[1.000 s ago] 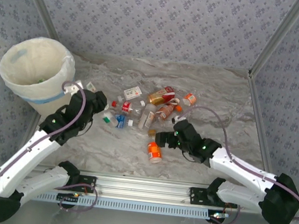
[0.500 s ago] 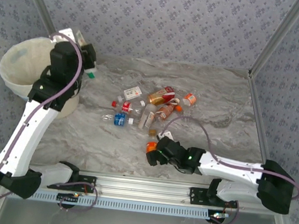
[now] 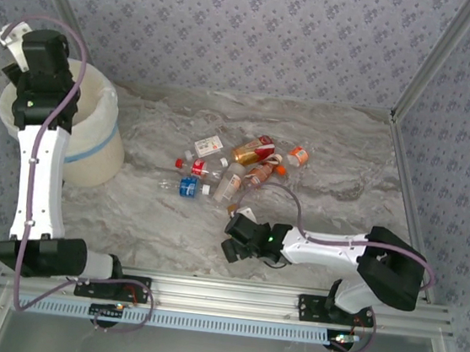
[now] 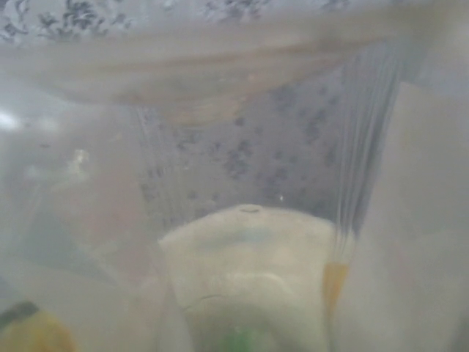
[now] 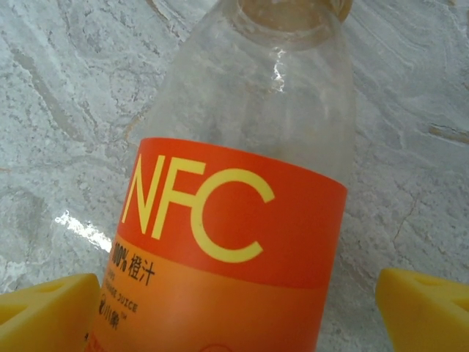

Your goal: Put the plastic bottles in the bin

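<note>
Near the front edge of the desk (image 3: 169,236), the right tool (image 3: 232,245) sits low with its two yellow pads (image 5: 44,312) spread wide, one in each lower corner of the right wrist view, and a clear bottle (image 5: 242,110) lies between them. That bottle wears an orange label (image 5: 234,235) with large yellow letters NFC and rests on the marbled surface. A strip of bare desk shows between it and the pad on the right, while the pad on the left is close beside it, so nothing is pinched. Farther back, around the middle of the desk, the other bottles (image 3: 236,169) lie in a loose heap, among them one with a blue label (image 3: 188,188), a small white carton (image 3: 209,146) and a small orange one (image 3: 298,155) at the heap's right end. Off at the far left stands the bin (image 3: 95,139), cream-white, banded in pale blue and lined with a bag, well apart from the heap. The left tool (image 3: 13,40) is raised high over the bin's left side on an upright arm. Its wrist view is too blurred to tell whether it is spread or pressed together.
</note>
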Tool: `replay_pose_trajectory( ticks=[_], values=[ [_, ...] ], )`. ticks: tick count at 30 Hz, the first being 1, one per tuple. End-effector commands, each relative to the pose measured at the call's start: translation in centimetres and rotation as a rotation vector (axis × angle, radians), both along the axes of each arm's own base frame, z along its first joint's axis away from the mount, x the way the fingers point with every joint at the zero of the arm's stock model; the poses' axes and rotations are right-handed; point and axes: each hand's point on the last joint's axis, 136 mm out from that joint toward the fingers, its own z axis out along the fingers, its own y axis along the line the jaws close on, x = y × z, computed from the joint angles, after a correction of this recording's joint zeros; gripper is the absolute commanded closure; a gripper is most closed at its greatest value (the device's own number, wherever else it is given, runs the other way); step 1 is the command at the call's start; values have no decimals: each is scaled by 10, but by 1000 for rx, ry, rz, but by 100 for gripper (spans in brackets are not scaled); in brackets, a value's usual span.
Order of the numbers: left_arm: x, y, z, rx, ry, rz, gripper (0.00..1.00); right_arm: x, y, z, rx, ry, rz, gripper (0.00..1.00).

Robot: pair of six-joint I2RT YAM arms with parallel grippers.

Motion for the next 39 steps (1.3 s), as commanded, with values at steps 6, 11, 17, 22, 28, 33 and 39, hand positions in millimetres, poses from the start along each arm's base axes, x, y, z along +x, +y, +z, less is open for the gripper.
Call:
replay_pose_trajectory(
  ticks=[6,11,17,22,28,33,39],
  values=[
    [4,43,-53,-118,169,128,64,8,2,0,-37,-23,3,6],
    [2,47,-59,-130,190,170,4,7,0,1,-38,-23,4,13],
    [8,30,-54,-195,146,65,0,7,-4,4,-27,-38,4,21],
    [25,-13,-55,-283,99,-165,0,8,-6,7,-21,-53,0,26],
    [44,-82,-56,-372,48,-472,0,9,-8,15,10,-81,-2,31],
    [51,-128,-59,-461,15,-660,1,10,-19,16,6,-106,-20,36],
    [54,-178,-64,-532,18,-848,0,13,-27,19,29,-126,-43,41]
  ],
)
